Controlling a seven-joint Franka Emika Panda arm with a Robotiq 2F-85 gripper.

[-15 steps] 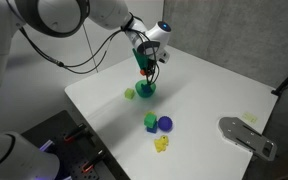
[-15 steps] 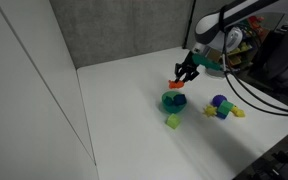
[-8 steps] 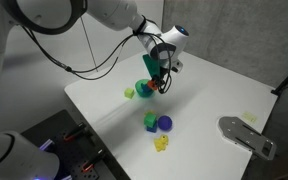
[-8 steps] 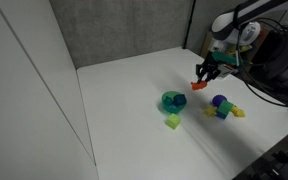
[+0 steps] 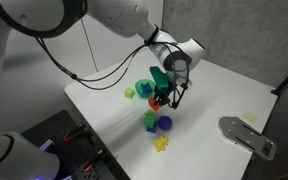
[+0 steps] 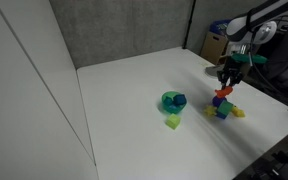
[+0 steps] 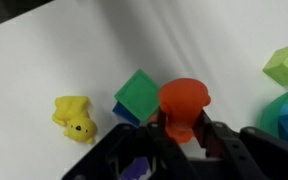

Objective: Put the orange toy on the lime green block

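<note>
My gripper [image 7: 182, 128] is shut on the orange toy [image 7: 183, 104], a chunky orange-red piece, and holds it in the air. In the wrist view the lime green block [image 7: 137, 96] sits on a blue block just left of the toy. In both exterior views the toy [image 5: 157, 101] [image 6: 222, 92] hangs a little above the lime green block [image 5: 150, 121] [image 6: 217, 108] and the blue round piece [image 5: 165, 124] [image 6: 224, 103] beside it.
A yellow toy [image 7: 74, 118] [image 5: 161, 143] lies near the green block. The dark green bowl [image 5: 144, 89] [image 6: 173, 102] and a pale yellow-green cube [image 5: 129, 94] [image 6: 172, 121] [image 7: 285, 63] stand farther off. A grey plate [image 5: 246, 137] sits at the table's edge.
My gripper has carried the orange toy away from the dark green bowl, across the table to above the lime green block and blue piece.
</note>
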